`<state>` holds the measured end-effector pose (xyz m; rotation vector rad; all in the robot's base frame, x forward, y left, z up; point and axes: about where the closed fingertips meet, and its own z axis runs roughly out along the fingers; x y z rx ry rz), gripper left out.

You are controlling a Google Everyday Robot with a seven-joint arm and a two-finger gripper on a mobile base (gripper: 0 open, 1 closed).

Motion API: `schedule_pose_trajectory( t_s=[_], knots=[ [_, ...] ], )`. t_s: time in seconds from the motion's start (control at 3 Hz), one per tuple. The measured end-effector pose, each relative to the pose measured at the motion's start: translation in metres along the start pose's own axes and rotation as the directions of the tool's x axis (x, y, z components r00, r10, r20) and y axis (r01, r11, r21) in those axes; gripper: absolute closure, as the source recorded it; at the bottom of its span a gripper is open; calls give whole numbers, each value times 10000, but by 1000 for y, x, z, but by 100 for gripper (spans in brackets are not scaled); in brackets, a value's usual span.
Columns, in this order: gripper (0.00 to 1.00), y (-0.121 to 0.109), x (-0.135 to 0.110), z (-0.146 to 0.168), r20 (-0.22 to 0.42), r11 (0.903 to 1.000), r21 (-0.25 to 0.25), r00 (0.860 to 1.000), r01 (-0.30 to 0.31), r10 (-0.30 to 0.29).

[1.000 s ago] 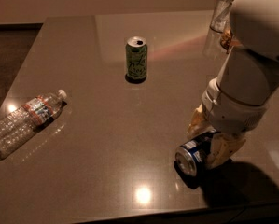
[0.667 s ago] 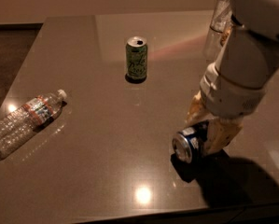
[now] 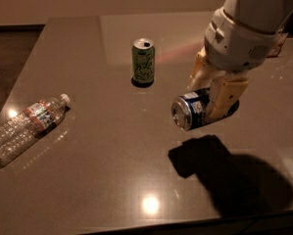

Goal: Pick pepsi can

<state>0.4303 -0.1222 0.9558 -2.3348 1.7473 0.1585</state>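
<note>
Green can (image 3: 143,61) upright, ctr of table (image 3: 92,190); plastic btl (image 3: 26,126) lying near left edge.

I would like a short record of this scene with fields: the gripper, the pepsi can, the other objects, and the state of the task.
gripper: right of centre, shut on the pepsi can
pepsi can: on its side between the fingers, silver end facing left; seems lifted
shadow: on the table, apart from the can
green can: upright, left of the gripper and farther back, untouched
water bottle: lying on its side near the left edge
task state: can grasped, probably off the surface
</note>
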Motion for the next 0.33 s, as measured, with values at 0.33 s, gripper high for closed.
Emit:
schedule_pose_trajectory(
  t_s=[0.33],
  knots=[
    [100, -7, -2, 0, 39, 9995, 303, 10000, 20, -21]
  ],
)
